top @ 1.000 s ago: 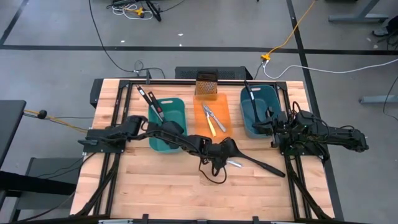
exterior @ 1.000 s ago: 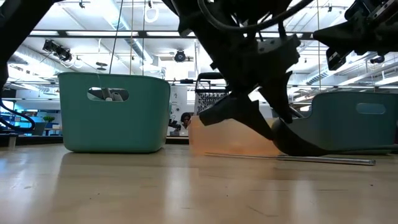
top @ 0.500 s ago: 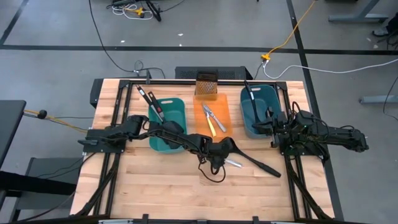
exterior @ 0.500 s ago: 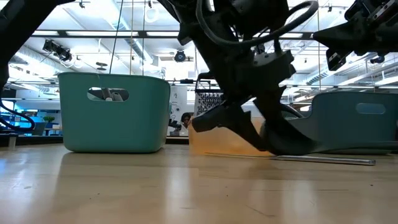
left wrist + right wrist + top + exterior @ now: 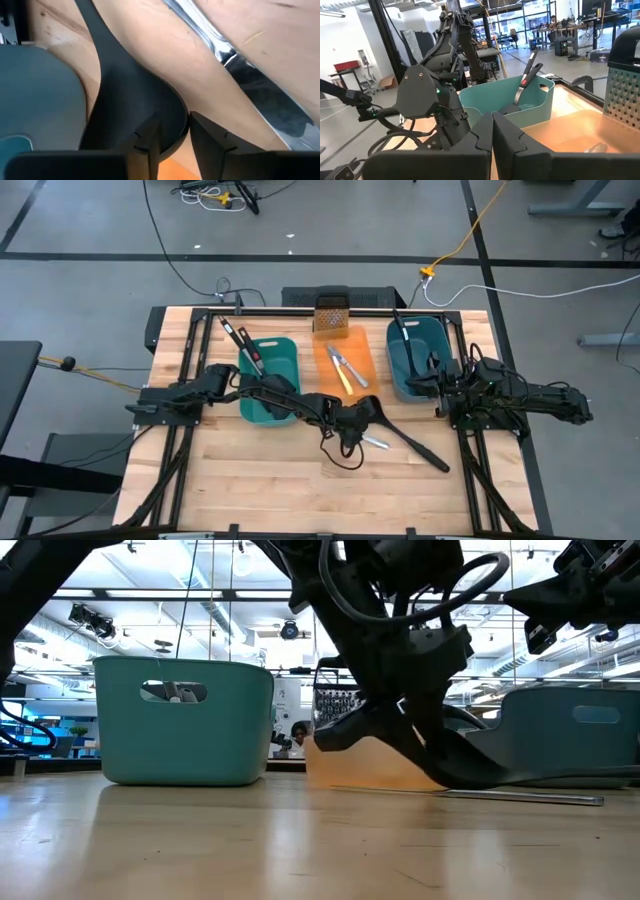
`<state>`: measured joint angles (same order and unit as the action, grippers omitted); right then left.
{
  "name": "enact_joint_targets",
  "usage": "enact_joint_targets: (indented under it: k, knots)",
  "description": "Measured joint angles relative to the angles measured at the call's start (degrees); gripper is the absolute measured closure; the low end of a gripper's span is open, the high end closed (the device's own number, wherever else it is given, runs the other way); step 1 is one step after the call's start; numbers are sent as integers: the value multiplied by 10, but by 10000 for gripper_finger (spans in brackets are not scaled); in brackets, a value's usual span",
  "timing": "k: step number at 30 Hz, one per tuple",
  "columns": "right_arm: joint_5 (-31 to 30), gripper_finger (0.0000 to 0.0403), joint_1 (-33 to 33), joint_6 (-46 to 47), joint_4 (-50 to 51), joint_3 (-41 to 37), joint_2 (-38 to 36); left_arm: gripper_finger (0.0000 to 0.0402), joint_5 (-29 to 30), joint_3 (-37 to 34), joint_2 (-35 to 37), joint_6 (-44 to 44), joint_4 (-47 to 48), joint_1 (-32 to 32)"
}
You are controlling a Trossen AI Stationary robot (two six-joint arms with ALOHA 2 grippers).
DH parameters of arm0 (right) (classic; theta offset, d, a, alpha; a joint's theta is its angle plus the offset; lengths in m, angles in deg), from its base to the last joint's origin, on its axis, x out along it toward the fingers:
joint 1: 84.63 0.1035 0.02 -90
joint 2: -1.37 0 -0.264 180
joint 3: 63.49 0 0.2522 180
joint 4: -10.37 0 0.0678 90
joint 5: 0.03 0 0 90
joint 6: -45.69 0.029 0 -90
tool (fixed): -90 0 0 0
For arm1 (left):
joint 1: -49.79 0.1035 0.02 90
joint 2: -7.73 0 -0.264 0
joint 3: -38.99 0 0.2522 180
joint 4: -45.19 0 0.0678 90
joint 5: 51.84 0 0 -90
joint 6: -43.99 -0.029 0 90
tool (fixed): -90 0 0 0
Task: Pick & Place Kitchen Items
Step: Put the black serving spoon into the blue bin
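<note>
My left end effector (image 5: 362, 416) sits mid-bench just near the orange tray (image 5: 345, 383), fingers (image 5: 148, 137) half-closed astride the ladle (image 5: 400, 436) bowl's rim. My right end effector (image 5: 441, 388) waits shut beside the right tub (image 5: 412, 358).

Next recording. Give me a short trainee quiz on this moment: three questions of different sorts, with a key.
1. True or false: the orange tray holds two knives.
2. Multiple choice: which gripper is down at the bowl end of the black ladle lying on the table? A) the left one B) the right one C) neither
3. Short answer: how many black spatulas lean in the left teal tub?

Key
1. True.
2. A: the left gripper. The right gripper rests shut by the right teal tub.
3. Two.
</note>
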<state>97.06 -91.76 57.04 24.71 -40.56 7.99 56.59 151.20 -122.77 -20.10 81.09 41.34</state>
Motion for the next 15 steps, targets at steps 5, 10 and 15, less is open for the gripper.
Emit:
enact_joint_targets:
  k: [5, 10, 15]
  knots:
    - [0, 396, 0, 0, 0, 0, 0, 338, 1, 0, 0, 0, -2, 1]
    - [0, 396, 0, 0, 0, 0, 0, 392, -2, 0, 0, -7, -2, 2]
    - [0, 396, 0, 0, 0, 0, 0, 397, 6, 0, 0, -21, -2, 0]
